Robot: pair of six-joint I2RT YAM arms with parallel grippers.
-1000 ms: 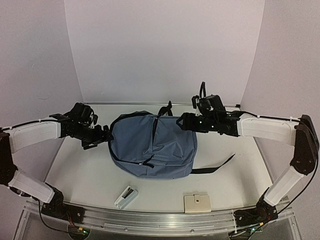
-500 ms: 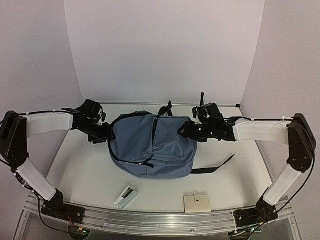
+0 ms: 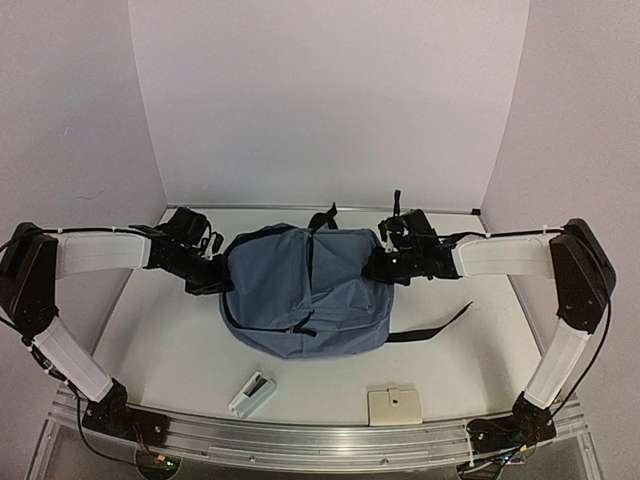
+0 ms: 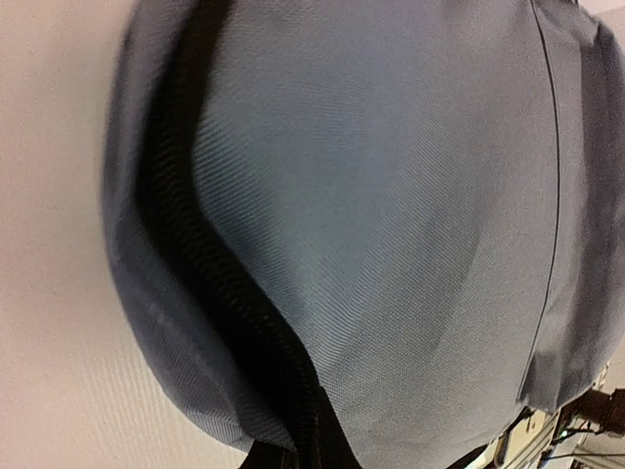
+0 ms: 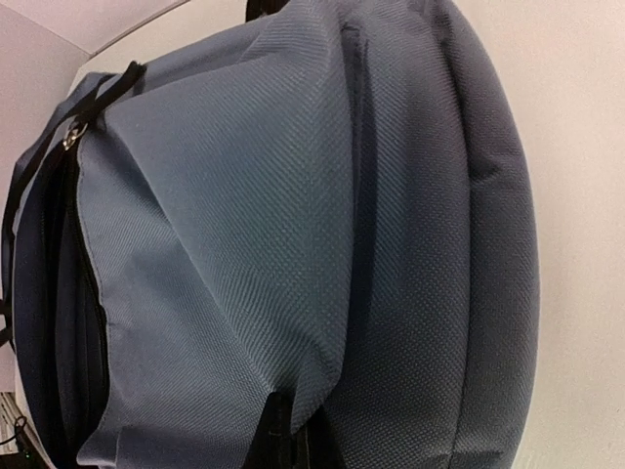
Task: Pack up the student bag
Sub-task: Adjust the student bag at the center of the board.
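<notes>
Mostly slate-blue student bag [image 3: 300,295], black-trimmed, fabric puckered.

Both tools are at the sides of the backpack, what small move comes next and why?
Probably a small joint lift. The left tool and right tool are shut, apparently pinching fabric on opposite sides of the student bag, which lies flat; raising it would confirm both grips.

White table [image 3: 160,330] – three things on it.
The bag [image 3: 300,290] lies in the middle; near the front edge – a small white device [image 3: 252,393] and a beige box [image 3: 394,406].
</notes>
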